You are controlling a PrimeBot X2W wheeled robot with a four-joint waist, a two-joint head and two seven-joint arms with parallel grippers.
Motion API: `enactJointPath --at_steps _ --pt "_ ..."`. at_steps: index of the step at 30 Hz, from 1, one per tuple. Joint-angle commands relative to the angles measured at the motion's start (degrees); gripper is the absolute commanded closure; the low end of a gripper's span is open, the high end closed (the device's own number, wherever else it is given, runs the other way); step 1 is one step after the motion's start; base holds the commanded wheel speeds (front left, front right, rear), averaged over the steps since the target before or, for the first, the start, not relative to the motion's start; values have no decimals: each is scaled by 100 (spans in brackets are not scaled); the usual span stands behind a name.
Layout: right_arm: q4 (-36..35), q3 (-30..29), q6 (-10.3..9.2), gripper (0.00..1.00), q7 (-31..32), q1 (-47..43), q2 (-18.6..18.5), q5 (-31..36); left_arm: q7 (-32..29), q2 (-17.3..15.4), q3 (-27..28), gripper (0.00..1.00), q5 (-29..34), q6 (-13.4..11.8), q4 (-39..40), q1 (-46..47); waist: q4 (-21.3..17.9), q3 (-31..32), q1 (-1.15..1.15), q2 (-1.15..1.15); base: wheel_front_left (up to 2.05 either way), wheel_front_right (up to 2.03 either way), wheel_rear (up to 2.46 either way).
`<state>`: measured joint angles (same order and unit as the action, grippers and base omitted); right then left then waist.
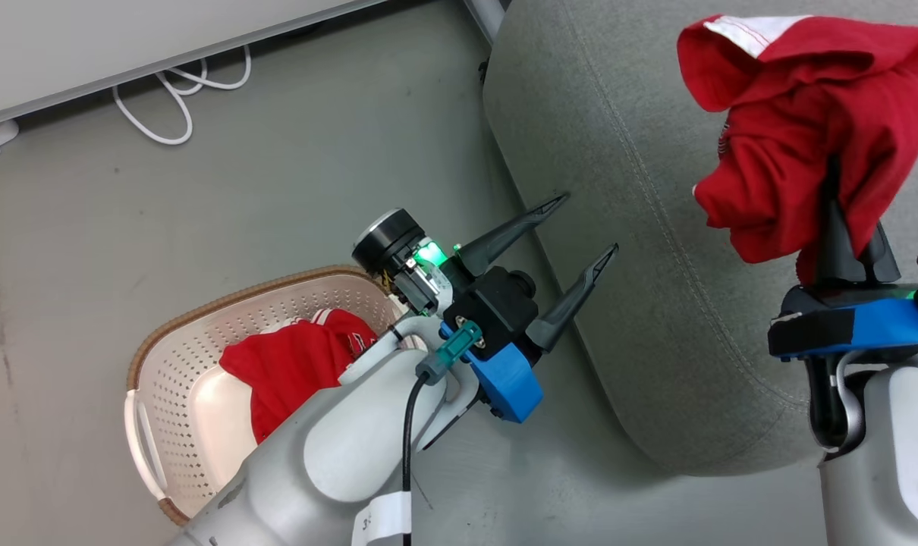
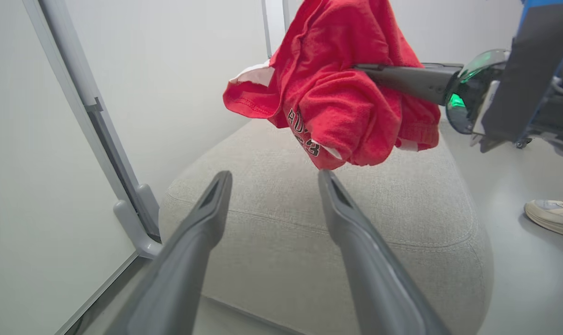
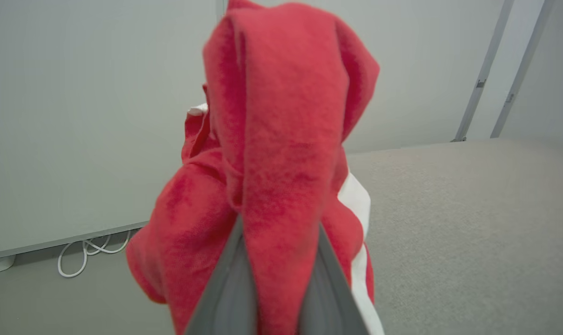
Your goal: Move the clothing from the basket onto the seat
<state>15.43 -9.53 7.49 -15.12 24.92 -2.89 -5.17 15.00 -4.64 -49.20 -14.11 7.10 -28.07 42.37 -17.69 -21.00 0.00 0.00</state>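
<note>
1. The right tool pinches a red jersey over the seat, not yet laid down.
2. The left tool is spread and empty at the seat's edge.
3. Another red garment lies in the basket.

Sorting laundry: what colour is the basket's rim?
The rim is brown; best in head view.

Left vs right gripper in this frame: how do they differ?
1. The left gripper is open with nothing in it; the right gripper is shut on the red jersey.
2. In the head view, the left gripper sits between the basket and the seat, at the seat's edge; the right gripper holds its load over the seat.
Shared: both have two long dark fingers, pointing up the head view.
</note>
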Motion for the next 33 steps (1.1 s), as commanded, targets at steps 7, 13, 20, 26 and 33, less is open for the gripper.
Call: enactJointPath --at_steps 7,13,20,26,33 --pt "-119 -206 1 100 -6 -245 2 -105 28 30 -183 0 -80 36 -65 -27 -148 -31 0 0 0 0 0" --pt "-191 -234 1 100 -6 -132 2 -193 28 7 -181 0 -90 37 -12 107 -128 -127 0 0 0 0 0" --pt "-421 -288 1 100 -6 371 2 -47 28 -99 -81 0 5 3 125 271 -66 -451 0 0 0 0 0" --pt "-592 -592 1 100 -6 1155 -186 97 27 -215 -46 0 77 -8 202 470 21 -889 0 0 0 0 0" --pt "-544 -1274 1 100 -6 2282 -784 78 -32 -343 3 0 214 -51 392 921 208 -1689 0 0 0 0 0"
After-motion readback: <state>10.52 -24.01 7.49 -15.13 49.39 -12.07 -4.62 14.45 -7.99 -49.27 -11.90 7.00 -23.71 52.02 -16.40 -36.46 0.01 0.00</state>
